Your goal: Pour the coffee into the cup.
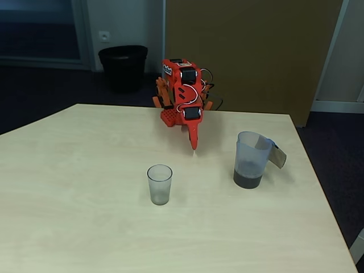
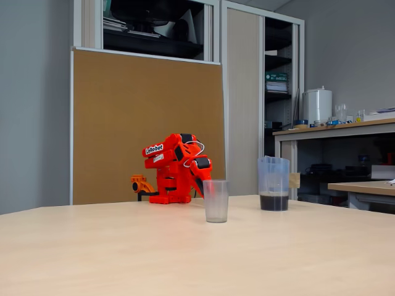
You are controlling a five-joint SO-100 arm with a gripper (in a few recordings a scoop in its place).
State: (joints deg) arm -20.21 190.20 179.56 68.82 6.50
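**Folded arm, cup and jug on a pale wood table**

Fingers [image 1: 194, 142] point down at the table [image 1: 68, 187], apparently closed, holding nothing. Cup [image 1: 160, 184] stands at 7 o'clock from them; the jug [image 1: 251, 159] with coffee [image 1: 248, 179] at 4 o'clock. A brown board [image 2: 145, 123] and black bin [image 1: 123, 65] stand behind.

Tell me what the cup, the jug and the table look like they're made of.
The cup: clear greyish plastic by the look, since the table shows through. The jug: translucent, frosted plastic, coffee dark through its wall. The table: pale wood-grain top, matte, possibly laminate.
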